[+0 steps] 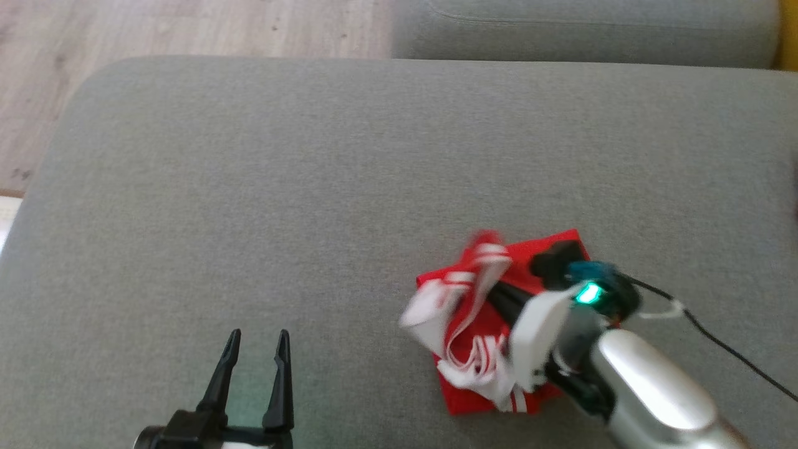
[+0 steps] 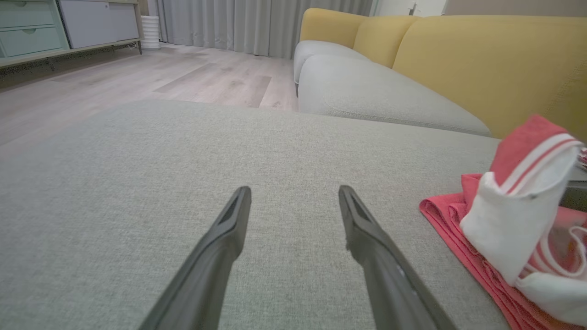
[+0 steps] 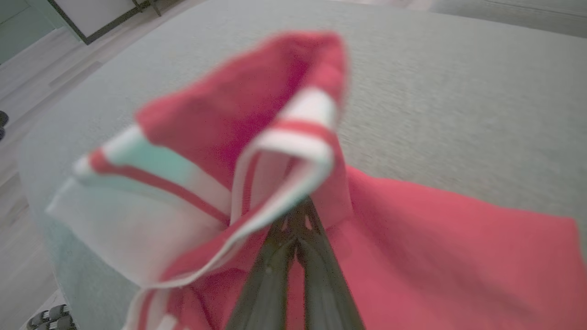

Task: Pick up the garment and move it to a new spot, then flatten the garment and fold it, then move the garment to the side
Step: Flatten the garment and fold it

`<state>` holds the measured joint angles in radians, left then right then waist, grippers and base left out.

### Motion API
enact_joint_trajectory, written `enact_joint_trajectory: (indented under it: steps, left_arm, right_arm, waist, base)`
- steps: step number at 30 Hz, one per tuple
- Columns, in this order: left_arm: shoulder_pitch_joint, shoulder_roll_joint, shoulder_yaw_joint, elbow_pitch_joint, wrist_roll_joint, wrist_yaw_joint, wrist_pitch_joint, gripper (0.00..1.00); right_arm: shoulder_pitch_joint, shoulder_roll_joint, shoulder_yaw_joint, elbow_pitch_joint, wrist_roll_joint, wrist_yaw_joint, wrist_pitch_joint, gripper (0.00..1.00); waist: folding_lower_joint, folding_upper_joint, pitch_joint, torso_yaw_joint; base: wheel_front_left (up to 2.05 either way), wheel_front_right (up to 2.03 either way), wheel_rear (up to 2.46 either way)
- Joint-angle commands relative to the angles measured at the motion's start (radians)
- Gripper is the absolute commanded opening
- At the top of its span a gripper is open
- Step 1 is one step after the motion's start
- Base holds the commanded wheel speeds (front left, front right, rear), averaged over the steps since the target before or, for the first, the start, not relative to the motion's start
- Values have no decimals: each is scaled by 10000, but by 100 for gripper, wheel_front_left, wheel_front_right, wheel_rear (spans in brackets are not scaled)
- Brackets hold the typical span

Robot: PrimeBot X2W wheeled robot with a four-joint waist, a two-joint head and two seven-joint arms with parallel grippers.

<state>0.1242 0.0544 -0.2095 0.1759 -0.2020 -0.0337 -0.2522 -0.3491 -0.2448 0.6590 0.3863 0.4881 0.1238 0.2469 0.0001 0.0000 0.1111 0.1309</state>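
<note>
My right gripper (image 3: 298, 215) pinches a thin fold of the garment (image 1: 464, 399), left gripper (image 1: 259, 337) gaping beside it; lifting may slip it.

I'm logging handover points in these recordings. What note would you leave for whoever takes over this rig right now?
Right gripper: shut on the garment, pinching a fold, with a striped white part lifted.
Left gripper: open, holding nothing, over the grey cushion, left of the garment and apart from it.
Garment: bunched on the cushion, toward the robot's right.
Done: grasp made. Whether the first move has happened cannot be told.
Left: flatten, fold, move aside.
</note>
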Motion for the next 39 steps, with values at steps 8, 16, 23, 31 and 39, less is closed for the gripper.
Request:
enact_joint_trajectory:
  steps: [8, 16, 23, 31, 39]
  left_arm:
    - [-234, -41, 152, -261, -186, 187, -95, 100]
    - [55, -41, 373, -422, -181, 245, -95, 100]
    - [179, -41, 541, -555, -93, 184, -95, 100]
    - [287, -41, 647, -656, 72, 59, -95, 100]
    - [457, -41, 915, -424, 413, -241, -95, 100]
  right_arm:
    - [-749, 475, 1237, -142, 560, 69, -181, 0]
    - [-506, -602, 141, -647, 471, 69, -1141, 0]
    - [796, -1493, -1184, -1381, 349, 69, -1438, 0]
    - [2488, -1306, -3223, -1256, -1038, 69, -3206, 49]
    - [3905, -320, -5187, -818, -2448, 69, -4818, 100]
  waist:
    - [-1, 0, -204, 345]
    - [-1, 0, -494, 122]
    - [-1, 0, -604, -212]
    - [-1, 0, -798, -424]
    - [-1, 0, -1209, -472]
  base:
    - [0, 0, 0]
    - [0, 0, 0]
    - [0, 0, 0]
    - [0, 0, 0]
    - [0, 0, 0]
